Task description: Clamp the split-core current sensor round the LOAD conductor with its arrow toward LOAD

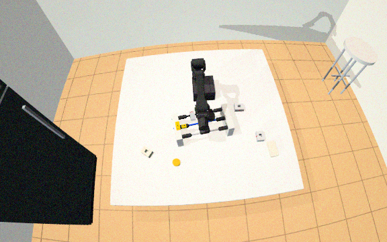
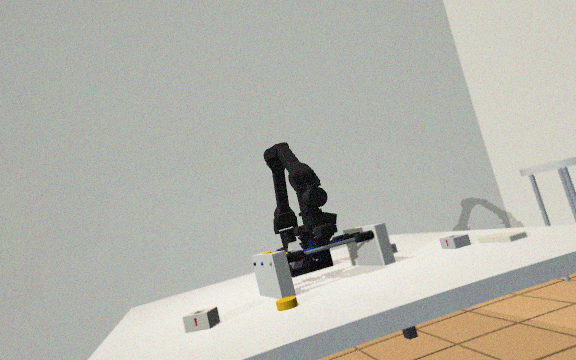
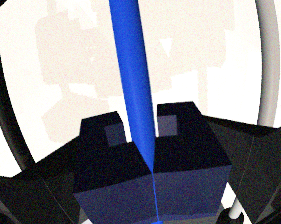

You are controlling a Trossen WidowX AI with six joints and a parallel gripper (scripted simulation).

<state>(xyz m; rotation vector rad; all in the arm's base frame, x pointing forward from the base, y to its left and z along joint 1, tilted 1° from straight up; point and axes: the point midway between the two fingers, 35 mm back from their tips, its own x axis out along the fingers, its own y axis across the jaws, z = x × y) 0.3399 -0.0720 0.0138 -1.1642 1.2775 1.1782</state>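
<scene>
Arm folded, wrist pointing down over the rack. Gripper pinching the sensor, which sits around the blue conductor between the rack's end blocks.

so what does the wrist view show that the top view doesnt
Only the wrist view shows the dark blue sensor sitting round the blue conductor, its two halves meeting along a thin seam, with the gripper shut on it.

Only the top view shows the whole layout: the fixture's other rods, the yellow disc, small grey boxes and the stool.

Both show the blue conductor, but only the top view shows the yellow marker at its end.
</scene>
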